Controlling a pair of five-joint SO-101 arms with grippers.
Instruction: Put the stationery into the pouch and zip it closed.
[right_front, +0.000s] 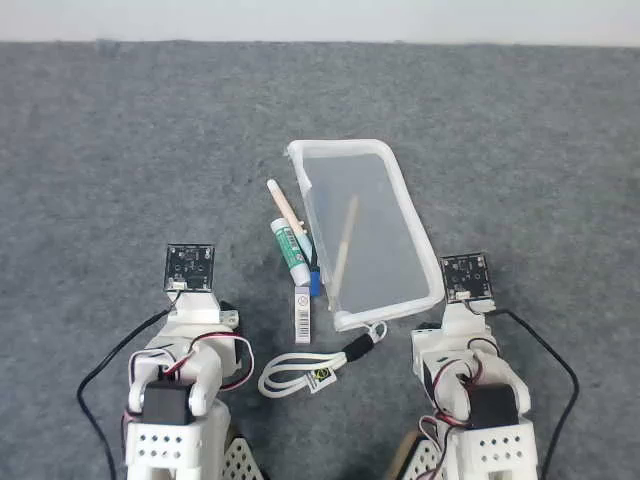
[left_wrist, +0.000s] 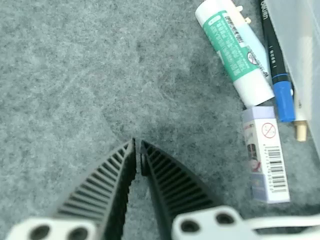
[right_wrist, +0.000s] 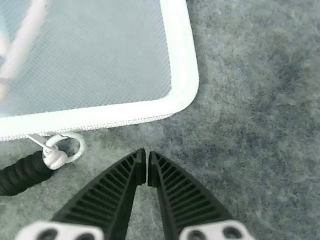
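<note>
Over mat (right_front: 120, 150), left gripper (left_wrist: 138, 146), right gripper (right_wrist: 147, 154) hang low, tips together

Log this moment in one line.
left claw shut, empty | right claw shut, empty | pouch: one stick inside | glue, pen, box beside it

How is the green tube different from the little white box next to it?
The green tube is round and long; the little white box is flat-sided and shorter. The tube has a green label, while the box is pale with a black barcode. Both lie flat on the grey mat, outside the pouch.
</note>
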